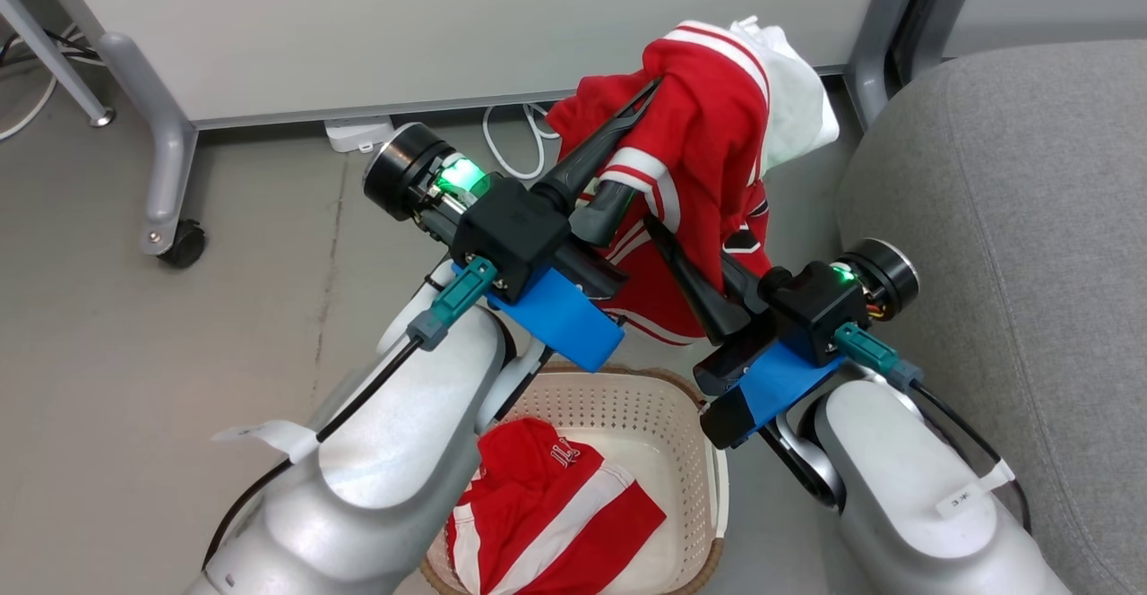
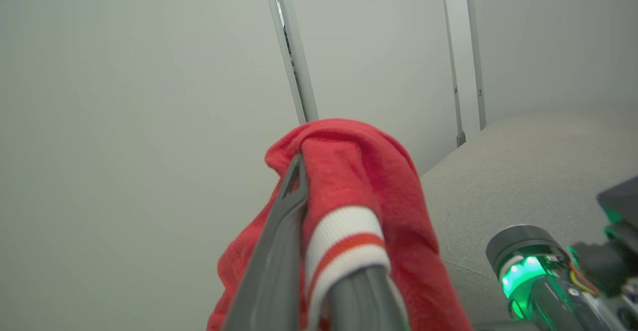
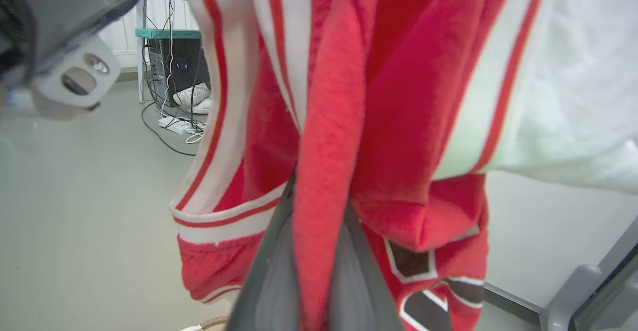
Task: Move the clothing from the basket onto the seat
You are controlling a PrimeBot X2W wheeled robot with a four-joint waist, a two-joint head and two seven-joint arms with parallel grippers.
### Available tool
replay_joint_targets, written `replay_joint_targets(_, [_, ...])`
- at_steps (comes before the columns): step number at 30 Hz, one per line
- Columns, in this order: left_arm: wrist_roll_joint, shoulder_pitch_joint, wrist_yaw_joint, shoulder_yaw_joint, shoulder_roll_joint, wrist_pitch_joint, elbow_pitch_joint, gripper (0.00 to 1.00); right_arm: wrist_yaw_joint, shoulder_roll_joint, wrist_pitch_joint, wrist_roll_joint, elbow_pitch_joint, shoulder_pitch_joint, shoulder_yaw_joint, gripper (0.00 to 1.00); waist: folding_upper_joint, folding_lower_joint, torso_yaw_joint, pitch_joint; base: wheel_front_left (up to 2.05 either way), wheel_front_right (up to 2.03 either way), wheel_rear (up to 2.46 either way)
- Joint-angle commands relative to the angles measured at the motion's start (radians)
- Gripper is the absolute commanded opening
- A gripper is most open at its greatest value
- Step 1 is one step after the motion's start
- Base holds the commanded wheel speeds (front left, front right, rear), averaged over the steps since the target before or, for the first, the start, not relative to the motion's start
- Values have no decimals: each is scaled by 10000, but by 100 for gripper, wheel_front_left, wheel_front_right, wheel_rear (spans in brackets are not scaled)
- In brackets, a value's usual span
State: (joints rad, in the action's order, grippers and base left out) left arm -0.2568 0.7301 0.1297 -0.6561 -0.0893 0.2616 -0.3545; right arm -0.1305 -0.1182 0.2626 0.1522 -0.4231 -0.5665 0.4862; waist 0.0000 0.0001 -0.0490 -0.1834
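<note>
Lifted garment: the red jersey piece (image 1: 708, 129) hangs in the air above the far side of the basket (image 1: 627, 402), clear of its rim, probably so it can travel sideways without dragging.
Left gripper: the left gripper (image 1: 645, 120) has narrow fingers that pinch a top fold beside a white-and-red cuff. It seems to carry the weight.
Right gripper: the right gripper (image 1: 690, 259) has its fingers nearly together on a lower red fold, likely to gather the loose hanging part.
Second garment: it (image 1: 547, 514) lies crumpled inside the basket, at its near side, waiting for its turn.
Seat: the grey sofa (image 1: 1013, 219) stands just right of the basket.
Around: beyond the basket are a white partition (image 1: 448, 21) on a wheeled leg (image 1: 170, 210), and cables (image 1: 515, 142) on the floor.
In the way: the right arm itself is between the lifted garment and the seat, and the free hem may swing.
</note>
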Motion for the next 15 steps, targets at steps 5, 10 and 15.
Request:
replay_joint_targets(5, [33,2,3,99,-36,52,37,0,-5,30,35,-24,124,141,-65,0,0,-1,20,-2,0,0,0])
replay_joint_targets(10, [128,-44,3,149,-26,52,73,0,-5,42,35,24,222,207,-77,0,0,-1,30,10,0,0,0])
replay_joint_targets(15, [195,-111,-81,193,-1,50,8,100,-5,30,35,74,341,209,-123,0,0,-1,31,-25,0,0,0])
